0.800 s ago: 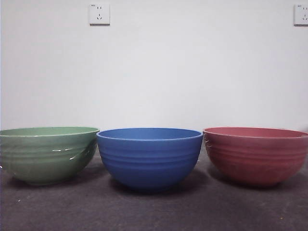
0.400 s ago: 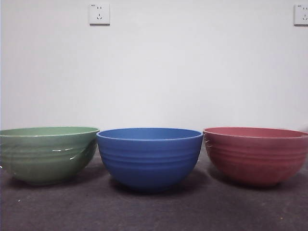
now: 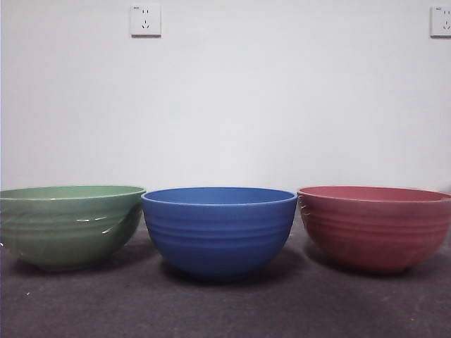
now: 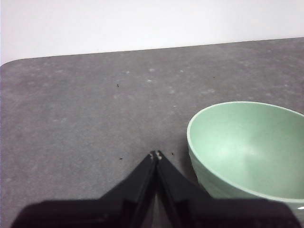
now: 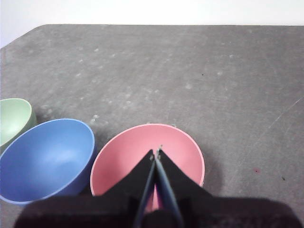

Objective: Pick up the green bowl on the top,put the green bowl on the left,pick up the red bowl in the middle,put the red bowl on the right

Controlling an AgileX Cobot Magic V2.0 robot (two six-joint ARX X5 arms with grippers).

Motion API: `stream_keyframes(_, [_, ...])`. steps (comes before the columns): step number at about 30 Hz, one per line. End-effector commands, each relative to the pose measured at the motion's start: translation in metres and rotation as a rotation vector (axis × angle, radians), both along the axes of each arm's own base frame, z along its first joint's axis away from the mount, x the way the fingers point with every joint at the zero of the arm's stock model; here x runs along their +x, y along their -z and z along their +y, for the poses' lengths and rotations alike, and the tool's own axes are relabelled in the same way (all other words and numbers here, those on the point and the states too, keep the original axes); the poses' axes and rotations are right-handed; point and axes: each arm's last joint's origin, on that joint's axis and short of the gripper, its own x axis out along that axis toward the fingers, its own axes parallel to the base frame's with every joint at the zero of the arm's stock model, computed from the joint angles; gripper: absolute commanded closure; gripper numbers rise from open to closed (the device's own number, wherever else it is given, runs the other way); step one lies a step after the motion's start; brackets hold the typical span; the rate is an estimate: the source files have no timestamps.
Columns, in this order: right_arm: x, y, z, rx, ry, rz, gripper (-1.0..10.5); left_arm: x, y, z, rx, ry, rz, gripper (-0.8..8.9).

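Note:
The green bowl [image 3: 67, 225] stands upright at the left of the grey table, the red bowl [image 3: 377, 227] at the right, and a blue bowl [image 3: 218, 231] between them. My left gripper [image 4: 156, 155] is shut and empty, raised beside the green bowl [image 4: 247, 149]. My right gripper [image 5: 156, 152] is shut and empty, raised above the red bowl [image 5: 142, 159]. The right wrist view also shows the blue bowl [image 5: 45, 159] and an edge of the green bowl [image 5: 14, 118]. Neither gripper shows in the front view.
The grey table [image 3: 225, 310] runs back to a white wall with two sockets [image 3: 145, 20]. Open tabletop lies behind the bowls in the right wrist view [image 5: 190, 71] and beside the green bowl in the left wrist view [image 4: 85, 109].

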Motion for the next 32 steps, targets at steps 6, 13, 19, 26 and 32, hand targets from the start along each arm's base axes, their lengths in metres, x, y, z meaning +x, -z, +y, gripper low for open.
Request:
stream_keyframes(6, [-0.022, 0.015, -0.009, -0.089, -0.033, -0.190, 9.4, 0.001, 0.005, 0.000, 0.009, -0.004, 0.010, 8.17])
stream_keyframes(13, [-0.017, 0.067, -0.017, -0.001, 0.043, -0.279, 9.5, 0.001, 0.005, 0.000, 0.009, -0.004, 0.010, 8.18])
stream_keyframes(19, [-0.007, 0.099, -0.018, 0.023, 0.059, -0.243, 9.5, 0.001, 0.005, 0.000, 0.009, -0.005, 0.010, 8.17])
stream_keyframes(26, [-0.005, 0.113, -0.018, 0.046, 0.074, -0.182, 9.5, 0.001, 0.005, 0.000, 0.009, -0.004, 0.010, 8.17])
stream_keyframes(32, [-0.004, 0.113, -0.018, 0.045, 0.074, -0.181, 9.5, 0.001, 0.005, 0.000, 0.009, -0.004, 0.010, 8.17])
